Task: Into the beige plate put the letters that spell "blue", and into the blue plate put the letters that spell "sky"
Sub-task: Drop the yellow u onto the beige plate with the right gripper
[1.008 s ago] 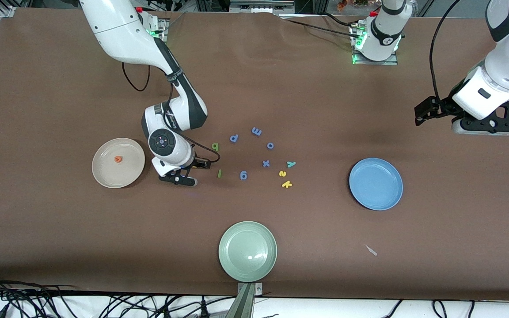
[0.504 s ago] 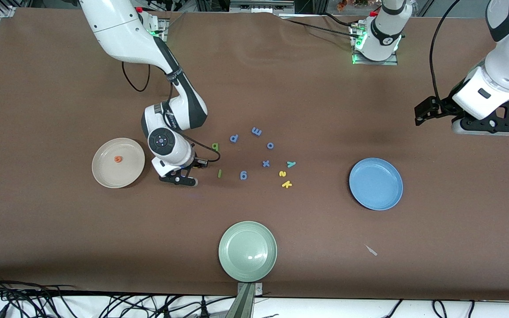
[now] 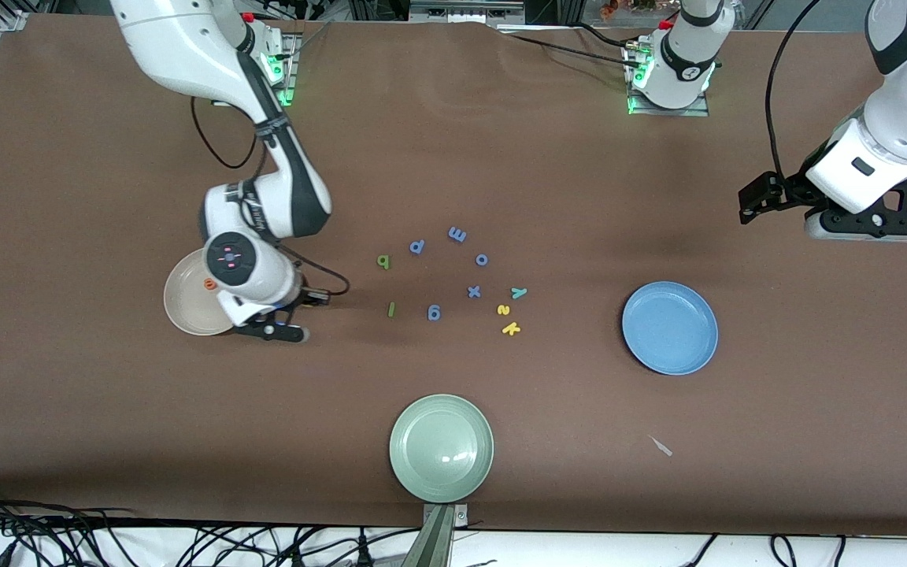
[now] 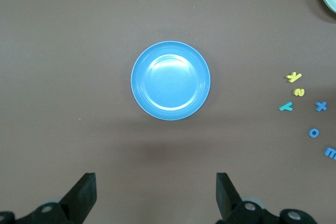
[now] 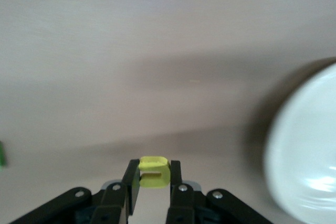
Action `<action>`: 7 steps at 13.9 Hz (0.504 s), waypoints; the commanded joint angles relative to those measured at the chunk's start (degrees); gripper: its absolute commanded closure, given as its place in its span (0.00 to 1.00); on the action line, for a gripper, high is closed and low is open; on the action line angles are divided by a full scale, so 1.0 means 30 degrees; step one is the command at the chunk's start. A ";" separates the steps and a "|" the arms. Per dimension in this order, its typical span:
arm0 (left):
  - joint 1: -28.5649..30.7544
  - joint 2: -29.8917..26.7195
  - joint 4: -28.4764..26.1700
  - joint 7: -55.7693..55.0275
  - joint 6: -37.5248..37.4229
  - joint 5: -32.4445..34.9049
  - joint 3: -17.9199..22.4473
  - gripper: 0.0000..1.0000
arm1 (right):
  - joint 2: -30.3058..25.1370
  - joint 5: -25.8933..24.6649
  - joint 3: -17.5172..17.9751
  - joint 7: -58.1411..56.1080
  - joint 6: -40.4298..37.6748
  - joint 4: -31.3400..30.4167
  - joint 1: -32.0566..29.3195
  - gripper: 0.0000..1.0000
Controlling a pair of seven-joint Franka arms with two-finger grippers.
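Your right gripper [image 3: 284, 321] hangs low toward the right arm's end of the table, fingers clamped on the yellow u [image 5: 154, 172]. Your left gripper [image 4: 155, 195] waits high, jaws wide.

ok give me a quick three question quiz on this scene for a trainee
1. True or false: the right pincer is shut on the yellow u.
2. Which letter lies in the beige plate? A) orange e B) teal y C) dark green l
3. Fill in: the open left pincer hangs over the table near the ____ plate.

Key: 1 true; 2 A; 3 blue.
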 commanded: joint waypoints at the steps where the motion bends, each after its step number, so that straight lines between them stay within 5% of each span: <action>1: 0.0061 -0.0213 -0.0053 0.0186 0.0000 -0.0062 -0.0050 0.00 | -0.0657 0.0044 -0.1298 -0.2911 -0.1412 -0.0811 0.0035 0.90; 7: 0.0061 -0.0213 -0.0053 0.0157 0.0000 -0.0062 -0.0050 0.00 | 0.0188 0.0045 -0.2886 -0.6752 -0.1621 -0.1488 -0.1657 0.86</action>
